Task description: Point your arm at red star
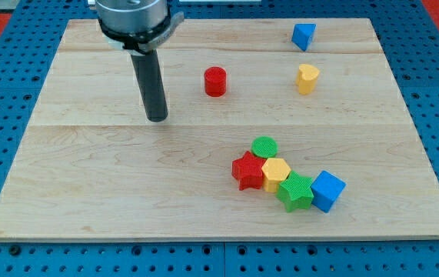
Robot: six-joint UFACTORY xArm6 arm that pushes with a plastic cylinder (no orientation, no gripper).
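The red star [247, 171] lies low on the board, right of the middle, at the left end of a cluster of blocks. It touches a yellow hexagon [276, 174] on its right and a green cylinder [264, 146] above. My tip [157, 118] rests on the board well to the upper left of the red star, apart from every block. A red cylinder [215, 81] stands to the tip's upper right.
A green star [297, 191] and a blue cube [327, 190] complete the cluster on its right. A yellow heart-like block [307, 78] and a blue triangular block [304, 35] sit at the upper right. The wooden board [88, 192] lies on a blue pegboard.
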